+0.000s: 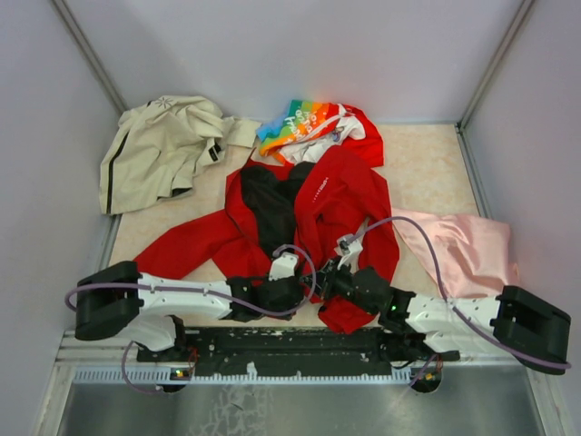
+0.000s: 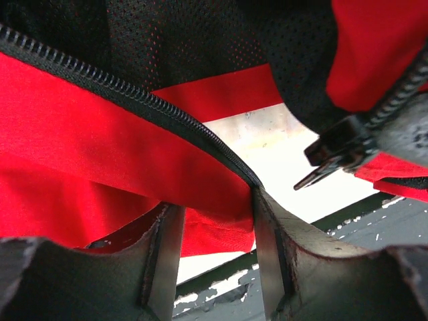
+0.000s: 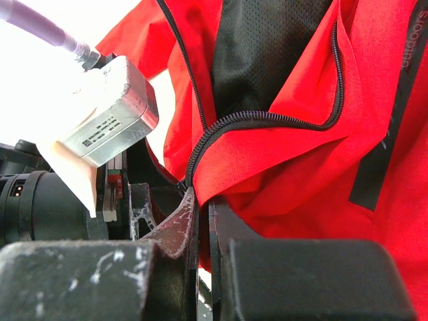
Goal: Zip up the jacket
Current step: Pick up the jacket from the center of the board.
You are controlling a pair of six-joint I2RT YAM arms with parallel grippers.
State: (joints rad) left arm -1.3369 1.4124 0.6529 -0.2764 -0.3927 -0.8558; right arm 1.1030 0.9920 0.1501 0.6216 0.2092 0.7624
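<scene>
One end effector (image 3: 199,200), the right, seemingly pinches the jacket's (image 1: 338,195) zipper edge (image 3: 267,119).

Table (image 1: 427,163): pale speckled top, walled on three sides. Four fabric items lie on it. Beige jacket (image 1: 159,150) crumpled in the far left corner, black stripe showing. Rainbow-printed garment (image 1: 304,123) bunched at far centre, touching the beige one and overlapping the collar end of the red jacket (image 1: 340,195). Red jacket at centre, front open, black lining up, one sleeve (image 1: 182,245) stretched toward the near left. Pink cloth (image 1: 463,250) flat at right, just beside the red jacket.
</scene>
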